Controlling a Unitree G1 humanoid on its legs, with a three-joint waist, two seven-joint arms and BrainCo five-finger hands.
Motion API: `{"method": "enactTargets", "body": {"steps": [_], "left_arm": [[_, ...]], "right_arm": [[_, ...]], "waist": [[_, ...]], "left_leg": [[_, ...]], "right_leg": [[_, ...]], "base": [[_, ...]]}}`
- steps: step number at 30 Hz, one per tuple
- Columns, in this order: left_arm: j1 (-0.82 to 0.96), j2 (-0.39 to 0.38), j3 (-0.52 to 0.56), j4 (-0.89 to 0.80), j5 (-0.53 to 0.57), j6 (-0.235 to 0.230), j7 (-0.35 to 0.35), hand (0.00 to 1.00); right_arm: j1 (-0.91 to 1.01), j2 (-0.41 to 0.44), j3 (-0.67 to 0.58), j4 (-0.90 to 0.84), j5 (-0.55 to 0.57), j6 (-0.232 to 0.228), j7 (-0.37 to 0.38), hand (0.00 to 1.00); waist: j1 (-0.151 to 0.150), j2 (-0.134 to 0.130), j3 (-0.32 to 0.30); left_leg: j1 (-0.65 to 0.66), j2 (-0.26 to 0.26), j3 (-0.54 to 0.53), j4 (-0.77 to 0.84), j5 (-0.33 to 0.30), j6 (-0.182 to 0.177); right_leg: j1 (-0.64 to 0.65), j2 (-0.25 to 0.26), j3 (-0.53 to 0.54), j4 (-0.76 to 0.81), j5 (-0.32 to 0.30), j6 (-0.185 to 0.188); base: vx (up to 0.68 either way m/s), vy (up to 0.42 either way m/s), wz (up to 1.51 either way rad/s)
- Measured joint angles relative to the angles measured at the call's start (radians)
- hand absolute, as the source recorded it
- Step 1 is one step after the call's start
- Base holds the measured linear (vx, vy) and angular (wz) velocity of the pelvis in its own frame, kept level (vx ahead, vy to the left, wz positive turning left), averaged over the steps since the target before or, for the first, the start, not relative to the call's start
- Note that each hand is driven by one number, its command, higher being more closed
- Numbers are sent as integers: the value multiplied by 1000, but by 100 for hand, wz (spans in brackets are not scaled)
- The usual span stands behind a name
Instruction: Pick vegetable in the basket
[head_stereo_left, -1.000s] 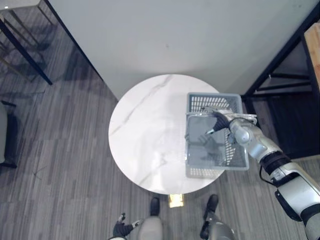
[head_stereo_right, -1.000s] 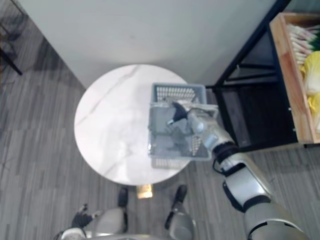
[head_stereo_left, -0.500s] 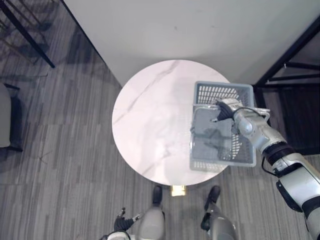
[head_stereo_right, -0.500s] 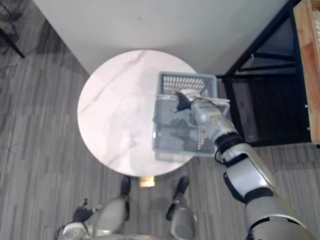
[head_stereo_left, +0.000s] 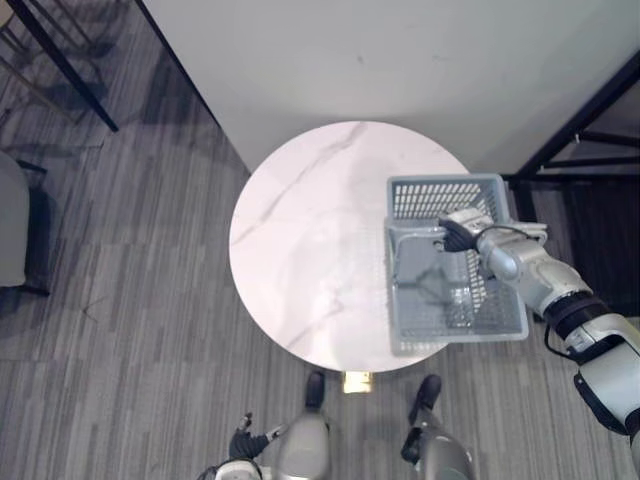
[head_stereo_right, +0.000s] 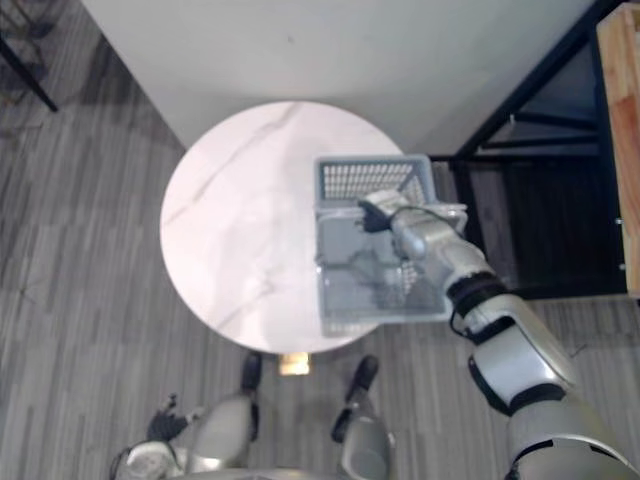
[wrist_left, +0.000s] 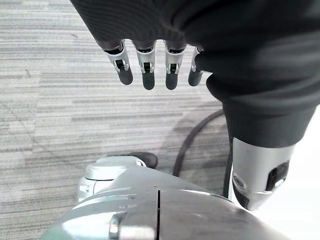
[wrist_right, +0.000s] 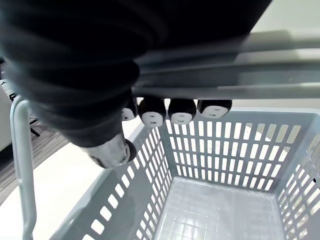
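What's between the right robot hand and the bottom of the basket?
Nothing. The right robot hand grips the handle, and the right wrist view shows the basket below it bare down to its floor.

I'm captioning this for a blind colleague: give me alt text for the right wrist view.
The robot's right hand curls its fingers round the grey handle of a grey slotted basket, seen from close above. The basket is empty; a white table shows past its side wall.

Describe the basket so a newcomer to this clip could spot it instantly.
Start at the round white marble table by the pale wall. Over its right edge is the grey basket: slotted plastic walls, empty, its handle clasped by the right hand.
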Motion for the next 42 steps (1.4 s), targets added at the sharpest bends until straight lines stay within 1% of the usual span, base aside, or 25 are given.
{"method": "enactTargets", "body": {"steps": [3, 6, 10, 13, 15, 16, 18, 20, 24, 27, 29, 32, 33, 35, 36, 40, 42], "left_arm": [[0, 3, -13, 0, 1, 0, -1, 0], [0, 9, -21, 0, 1, 0, -2, 0], [1, 21, -22, 3, 9, 3, -8, 0], [3, 33, -25, 4, 9, 12, -14, 0], [12, 46, -27, 5, 9, 14, -20, 0], [13, 47, -26, 4, 9, 15, -21, 0], [26, 47, -27, 9, 13, 19, -23, 0], [37, 48, -27, 14, 39, 22, -25, 0], [45, 48, -29, 19, 50, 23, -39, 0], [48, 48, -30, 38, 51, 24, -41, 0], [52, 47, -31, 45, 59, 25, -42, 0], [63, 46, -33, 45, 79, 33, -45, 0], [65, 46, -40, 49, 82, 36, -46, 0], [70, 45, -41, 53, 82, 36, -48, 0], [73, 44, -47, 53, 82, 37, -49, 0], [71, 44, -70, 53, 92, 37, -57, 0], [73, 45, -74, 53, 121, 39, -63, 0]], "right_arm": [[15, 0, 2, -3, 0, 0, 3, 100], [30, 0, 18, -8, 0, -2, 4, 100], [55, -8, 64, -41, -4, -15, 24, 100], [80, -43, 121, -117, -24, -24, 50, 100], [94, -77, 155, -182, -30, -45, 63, 100], [104, -89, 156, -203, -30, -50, 70, 100], [148, -132, 157, -288, -26, -70, 84, 100], [184, -169, 157, -333, -18, -86, 84, 100], [272, -255, 156, -444, -9, -98, 104, 100], [318, -292, 155, -462, 11, -111, 107, 100], [351, -319, 143, -472, 27, -126, 112, 100], [424, -352, 95, -482, 27, -136, 121, 100], [467, -370, 64, -481, 26, -139, 122, 100], [501, -396, 48, -481, 25, -142, 123, 100], [541, -413, 12, -480, 18, -143, 122, 100], [647, -429, -82, -470, 6, -144, 118, 100], [721, -429, -145, -468, 1, -144, 105, 100]], "waist": [[1, -3, -2], [1, -13, -8], [0, -35, -25], [-11, -51, -41], [-29, -72, -55], [-29, -77, -58], [-33, -88, -88], [-46, -91, -121], [-54, -90, -162], [-59, -87, -192], [-73, -83, -205], [-81, -74, -222], [-90, -67, -231], [-98, -58, -240], [-107, -49, -244], [-119, -35, -255], [-138, -31, -260]], "left_leg": [[9, 0, 3, 0, 0, 0], [12, 0, 7, 0, 0, 0], [27, 0, 23, -2, 0, 0], [32, 0, 26, -3, 0, 0], [37, -1, 32, -3, 0, 0], [42, -1, 40, -3, 0, 0], [64, -1, 61, -5, -1, 0], [72, -1, 76, -7, -2, 1], [101, 9, 109, -10, -13, -3], [103, 17, 127, -4, -17, -7], [107, 25, 137, 0, -30, -12], [117, 34, 160, 0, -33, -17], [119, 38, 166, 1, -37, -17], [130, 39, 179, -1, -39, -18], [138, 40, 189, 1, -42, -19], [171, 43, 216, -1, -51, -22], [199, 49, 229, 1, -64, -23]], "right_leg": [[8, 0, 2, 0, 0, 0], [8, 0, 7, 0, 0, 0], [11, 0, 25, -2, 2, 2], [15, 0, 29, -5, 3, 4], [22, 2, 33, -18, 13, 4], [23, 2, 40, -18, 13, 5], [27, 2, 66, -18, 15, 6], [26, 3, 79, -18, 16, 7], [26, 17, 121, -18, 21, 5], [20, 25, 139, -18, 20, 5], [20, 32, 150, -18, 12, 6], [20, 44, 171, -18, 13, 6], [20, 49, 178, -18, 13, 6], [20, 53, 188, -18, 15, 3], [21, 55, 200, -18, 17, 0], [31, 62, 222, -18, 18, 1], [52, 70, 232, -18, 18, 1]], "base": [[-10, 0, -2], [-20, 0, -5], [-2, 3, -10], [2, 1, -3], [1, 1, -7], [-5, 3, -24], [-7, 2, -29], [-9, -1, -22], [-45, -13, -28], [-62, -29, -23], [-60, -41, -17], [-14, -35, -21], [-11, -17, -20], [22, -13, -20], [46, -8, -21], [51, 0, -20], [25, -2, -18]]}}
